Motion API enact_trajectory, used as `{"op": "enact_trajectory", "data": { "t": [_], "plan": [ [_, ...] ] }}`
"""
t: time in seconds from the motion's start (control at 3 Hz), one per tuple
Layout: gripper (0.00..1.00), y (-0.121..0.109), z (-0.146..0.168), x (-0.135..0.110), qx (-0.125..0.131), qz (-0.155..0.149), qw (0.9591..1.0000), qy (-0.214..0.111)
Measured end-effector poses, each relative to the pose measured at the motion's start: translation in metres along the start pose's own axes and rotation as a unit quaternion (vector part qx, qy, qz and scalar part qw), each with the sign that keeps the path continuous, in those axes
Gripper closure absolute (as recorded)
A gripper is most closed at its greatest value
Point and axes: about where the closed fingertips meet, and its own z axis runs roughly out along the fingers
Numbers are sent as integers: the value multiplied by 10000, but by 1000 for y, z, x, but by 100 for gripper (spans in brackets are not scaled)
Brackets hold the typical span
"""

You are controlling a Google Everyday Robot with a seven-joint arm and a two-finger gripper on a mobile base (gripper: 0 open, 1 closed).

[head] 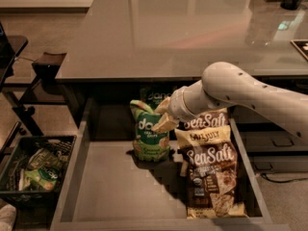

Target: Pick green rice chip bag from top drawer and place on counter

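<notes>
The green rice chip bag point(150, 139) stands upright in the back middle of the open top drawer point(115, 191), its lower edge near the grey floor with a shadow beneath. My gripper point(162, 119) comes in from the right on the white arm point(240, 88) and is shut on the bag's upper right corner. The counter point(163, 32) spans the view above the drawer. A second green pouch point(155, 96) shows dimly behind, under the counter edge.
Two brown-and-cream Sea Salt bags point(211, 177) lie along the drawer's right side, one partly under my wrist. A black crate point(33, 170) of packets sits on the floor at left. A dark stand point(45, 64) is beside it. Narrow drawer fronts point(274, 143) are at right.
</notes>
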Motion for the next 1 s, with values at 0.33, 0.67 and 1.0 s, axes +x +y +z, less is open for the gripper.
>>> {"op": "enact_trajectory", "data": {
  "t": [0.33,0.67,1.0],
  "plan": [
    [100,12,-49,-18,17,-28,9987,-517],
    [100,23,-90,-33,78,-60,9956,-932],
    [100,24,-124,-46,87,-99,9913,-1311]
  ]
}}
